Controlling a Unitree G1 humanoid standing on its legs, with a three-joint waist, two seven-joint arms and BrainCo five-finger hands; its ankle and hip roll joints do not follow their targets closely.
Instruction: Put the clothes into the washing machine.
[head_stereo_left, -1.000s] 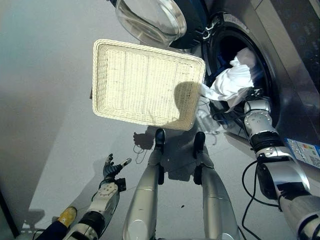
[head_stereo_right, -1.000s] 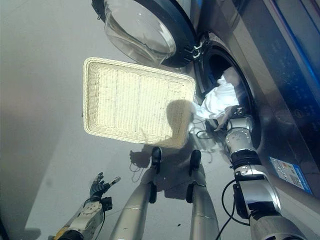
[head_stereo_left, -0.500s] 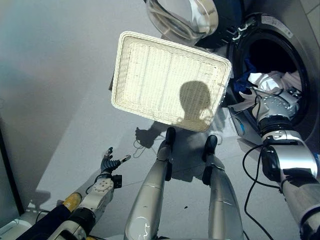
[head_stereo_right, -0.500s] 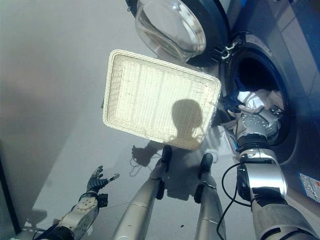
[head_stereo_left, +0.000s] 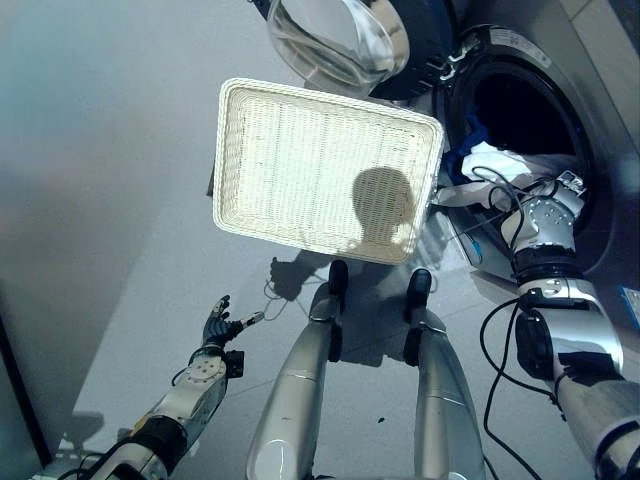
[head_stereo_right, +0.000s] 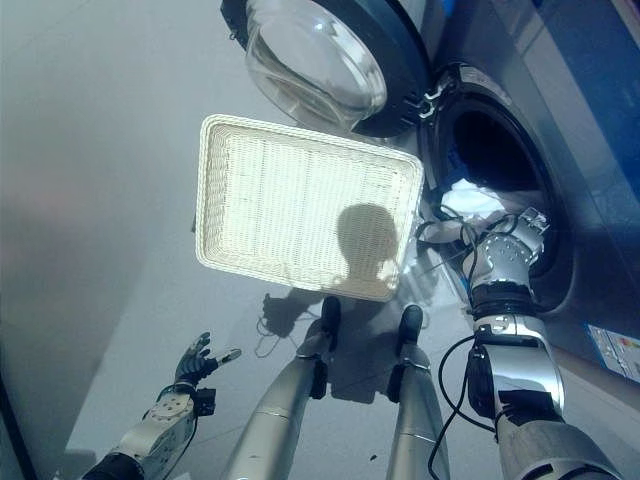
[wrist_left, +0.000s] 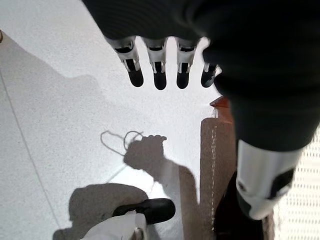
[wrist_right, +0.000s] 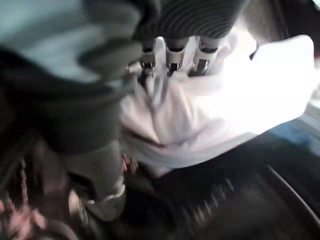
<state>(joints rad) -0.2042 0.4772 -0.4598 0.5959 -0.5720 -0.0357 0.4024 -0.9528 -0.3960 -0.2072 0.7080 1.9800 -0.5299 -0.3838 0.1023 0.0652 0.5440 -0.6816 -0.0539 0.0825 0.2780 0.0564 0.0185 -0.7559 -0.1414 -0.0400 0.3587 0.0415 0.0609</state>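
At the mouth of the washing machine, my right hand presses into a bundle of white cloth lying on the lower lip of the drum opening, a blue piece tucked just behind it; my fingers dig into the folds with the thumb apart, and I judge them closed on the fabric. The white basket sits on the floor beside the open door, nothing in it. My left hand hangs low over the floor, fingers loosely spread, holding nothing. The cloth looks light, limp and easily snagged on the rim, so I would gather it by its bunched middle, not a trailing edge.
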